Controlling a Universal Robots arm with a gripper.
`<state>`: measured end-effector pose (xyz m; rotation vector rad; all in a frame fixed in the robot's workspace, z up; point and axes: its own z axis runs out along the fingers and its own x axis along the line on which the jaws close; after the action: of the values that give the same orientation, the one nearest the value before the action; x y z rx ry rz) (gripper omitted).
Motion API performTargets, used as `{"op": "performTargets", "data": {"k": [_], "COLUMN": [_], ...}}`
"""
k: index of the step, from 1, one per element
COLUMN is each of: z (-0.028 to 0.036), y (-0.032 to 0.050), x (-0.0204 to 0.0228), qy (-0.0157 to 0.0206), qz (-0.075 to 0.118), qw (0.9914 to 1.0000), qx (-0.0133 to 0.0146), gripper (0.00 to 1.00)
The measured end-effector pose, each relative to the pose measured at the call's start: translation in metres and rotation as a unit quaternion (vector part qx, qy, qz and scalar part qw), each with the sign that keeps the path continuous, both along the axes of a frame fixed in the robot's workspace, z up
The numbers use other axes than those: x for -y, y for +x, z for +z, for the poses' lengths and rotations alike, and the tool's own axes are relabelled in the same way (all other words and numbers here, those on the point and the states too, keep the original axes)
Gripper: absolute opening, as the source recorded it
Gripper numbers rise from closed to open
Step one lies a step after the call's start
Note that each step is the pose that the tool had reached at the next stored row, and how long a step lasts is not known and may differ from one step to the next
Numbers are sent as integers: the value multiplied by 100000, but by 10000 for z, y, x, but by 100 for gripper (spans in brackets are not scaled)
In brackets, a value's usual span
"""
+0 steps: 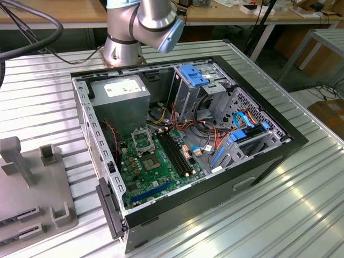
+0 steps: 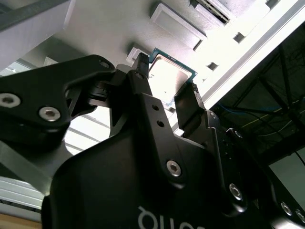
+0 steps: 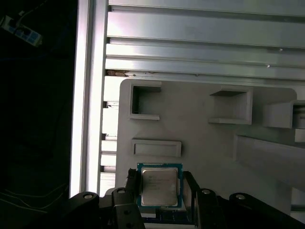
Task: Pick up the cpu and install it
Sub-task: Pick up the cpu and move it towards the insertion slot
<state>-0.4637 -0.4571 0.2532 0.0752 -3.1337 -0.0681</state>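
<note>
Exterior view: one open computer case [image 1: 188, 145] lies on the ribbed bench [image 1: 279, 209]. It has one framed socket [image 1: 141, 141] on its board, and one grey fixture tray [image 1: 27, 185] sits at the exterior view's left.

Second wrist view: one cpu [image 2: 171, 71] sits between the two black fingers [image 2: 190, 102] of the pincer [image 2: 167, 77], which has narrowed onto the chip's opposite edges.

First wrist view: the single cpu [image 3: 159, 187] is clamped between both fingertips over the tray [image 3: 200, 138], near one slot-shaped recess [image 3: 157, 148].

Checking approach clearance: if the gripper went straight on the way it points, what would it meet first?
The grey tray, it seems; the gripper is shut on the cpu, and the gap to the tray is unclear.
</note>
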Motion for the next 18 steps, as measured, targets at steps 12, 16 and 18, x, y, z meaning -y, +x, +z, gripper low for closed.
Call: {"op": "performTargets", "data": {"k": [12, 16, 18], "z": [156, 201, 231], "y": [0, 0, 0], "x": [0, 0, 0], "qy": [2, 0, 3], "qz": [-2, 0, 1], "qw": [100000, 100000, 100000], "qx": [-74, -94, -106], "gripper": [47, 47, 47]}}
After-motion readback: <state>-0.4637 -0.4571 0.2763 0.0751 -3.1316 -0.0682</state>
